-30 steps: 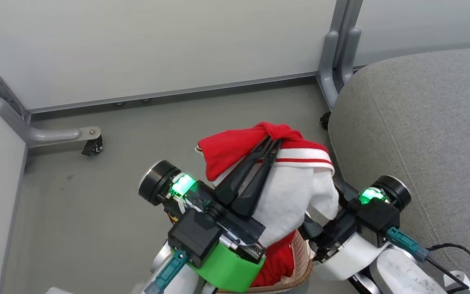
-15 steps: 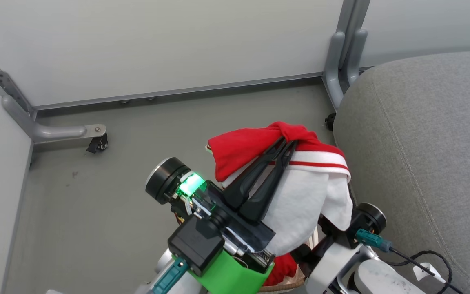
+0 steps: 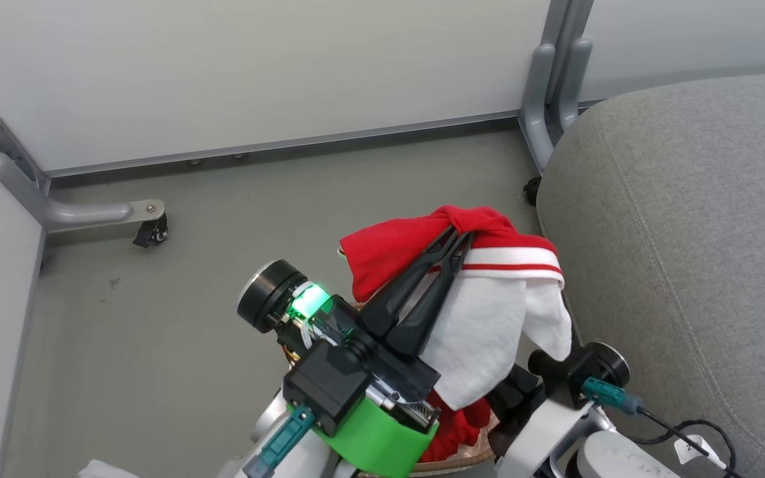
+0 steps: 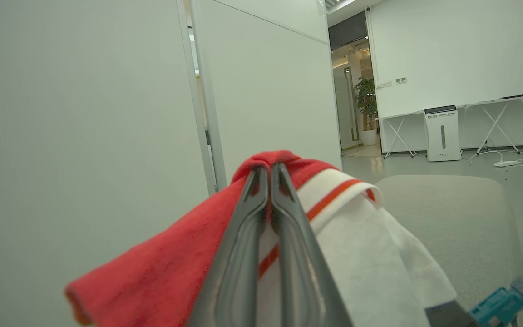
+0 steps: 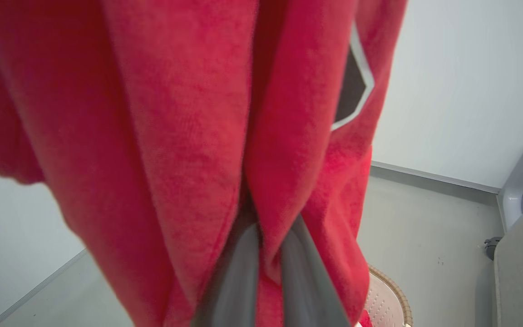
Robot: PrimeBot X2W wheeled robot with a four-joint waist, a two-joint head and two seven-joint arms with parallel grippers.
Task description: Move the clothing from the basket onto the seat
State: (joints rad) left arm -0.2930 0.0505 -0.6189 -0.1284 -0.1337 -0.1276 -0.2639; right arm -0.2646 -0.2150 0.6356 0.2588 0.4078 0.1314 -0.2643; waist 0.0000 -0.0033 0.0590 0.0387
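While my left jaws pinch the red-and-white garment aloft, my right jaws clamp tight on hanging red fabric.

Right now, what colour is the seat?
Light grey; the seat shows best in the head view.

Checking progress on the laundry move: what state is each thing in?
left gripper: shut on the clothing
right gripper: shut on the clothing's red fabric
clothing: held up, draped, tail hanging into the basket
basket: upright
seat: no clothing on it

Red clothing with white panels; grey seat.
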